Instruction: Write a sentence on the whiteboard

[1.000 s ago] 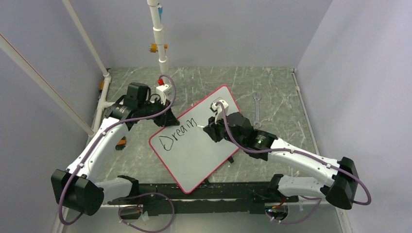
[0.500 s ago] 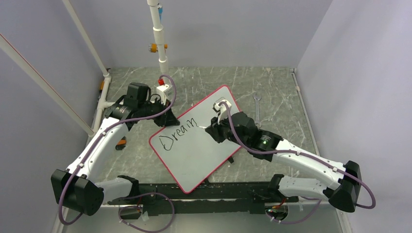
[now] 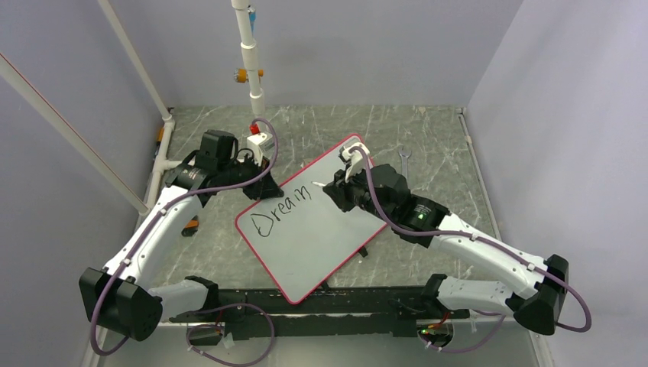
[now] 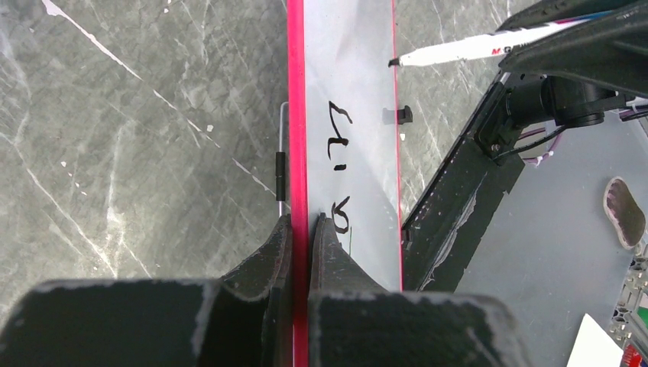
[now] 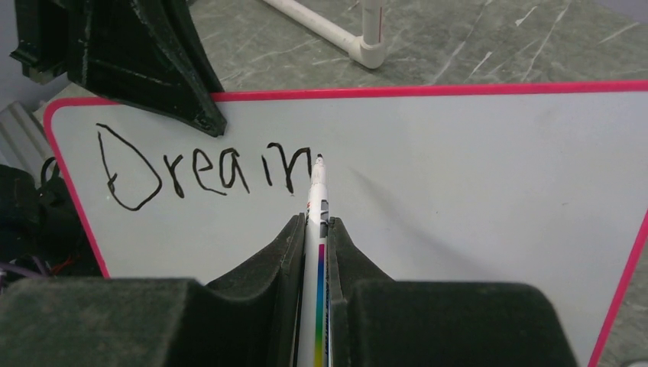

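Note:
The whiteboard (image 3: 321,229), white with a thin red rim, lies tilted in the middle of the table; it also shows in the right wrist view (image 5: 474,176) and edge-on in the left wrist view (image 4: 355,99). Black lettering "Dream" (image 5: 206,168) is the sentence on it, also seen from above (image 3: 283,210). My left gripper (image 4: 302,229) is shut on the board's red rim at its upper left edge (image 3: 264,183). My right gripper (image 5: 315,225) is shut on a white marker (image 5: 315,252) whose black tip (image 5: 319,159) sits just right of the last letter.
A metal wrench (image 3: 404,170) lies right of the board. A white pipe stand (image 3: 252,69) rises at the back, and white pipe (image 5: 336,30) runs along the floor left of the board. A small black object (image 3: 362,250) sits by the board's right edge.
My right gripper has moved up and away along the board, carrying the marker tip from the lower stroke of the last letter to its top right. The left gripper and board have stayed still.

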{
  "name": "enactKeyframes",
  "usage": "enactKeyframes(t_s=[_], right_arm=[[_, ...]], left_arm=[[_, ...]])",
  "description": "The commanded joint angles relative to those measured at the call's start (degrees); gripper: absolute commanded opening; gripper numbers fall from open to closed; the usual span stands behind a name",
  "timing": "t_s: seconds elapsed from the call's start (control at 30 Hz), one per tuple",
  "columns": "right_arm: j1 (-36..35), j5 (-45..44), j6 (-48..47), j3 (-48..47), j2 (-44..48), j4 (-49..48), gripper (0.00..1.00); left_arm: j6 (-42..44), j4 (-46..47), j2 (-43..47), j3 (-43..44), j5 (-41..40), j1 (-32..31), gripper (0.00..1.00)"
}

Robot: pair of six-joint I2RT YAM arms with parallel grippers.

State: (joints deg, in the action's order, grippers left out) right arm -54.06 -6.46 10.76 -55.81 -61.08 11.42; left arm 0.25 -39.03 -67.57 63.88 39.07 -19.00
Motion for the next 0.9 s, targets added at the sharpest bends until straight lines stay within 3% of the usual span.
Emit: enactKeyframes(t_s=[0.0, 0.87], right_arm=[[1.1, 0.6, -1.8, -2.9, -0.7, -2.3, 0.00], [5.0, 3.2, -0.2, -1.6, -3.6, -4.8, 0.00]], left_arm=[[5.4, 2.3, 1.5, 0.2, -5.8, -0.4, 0.00], [5.2, 2.4, 2.1, -0.1, -6.0, -0.7, 0.00]])
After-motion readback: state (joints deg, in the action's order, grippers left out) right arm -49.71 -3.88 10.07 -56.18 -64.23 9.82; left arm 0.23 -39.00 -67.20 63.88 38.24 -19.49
